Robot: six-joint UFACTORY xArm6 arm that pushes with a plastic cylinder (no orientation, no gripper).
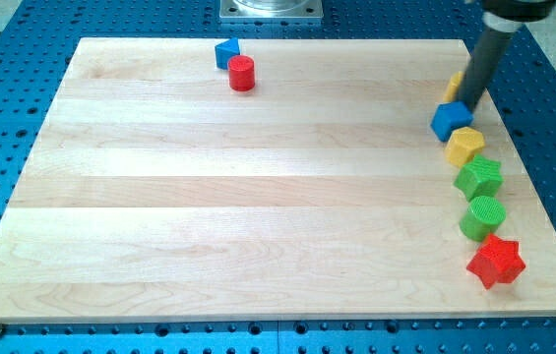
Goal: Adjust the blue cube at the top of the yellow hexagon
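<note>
From the one camera view, the blue cube (451,120) sits near the board's right edge, just above and touching the yellow hexagon (464,146), so it already lies at the hexagon's top and seems to need only a small nudge. My tip (466,104) is down right behind the cube at its upper right corner, touching it or very nearly; there is no jaw to open or close here, only a plain dark rod that holds nothing and can only push. The cube looks like a small, light, rigid block with flat faces and crisp corners, likely to slide easily over the smooth pale wooden board (258,197) and to spin if pressed off-centre, so a push square on the middle of a flat face seems the safest contact. Behind the rod a second yellow block (455,84) peeks out, its shape hidden. Below the hexagon run a green star-like block (479,178), a ribbed green cylinder (483,217) and a red star (496,261), close in a column. Far off at the view's top, another blue block (226,52) touches a red cylinder (242,73).
</note>
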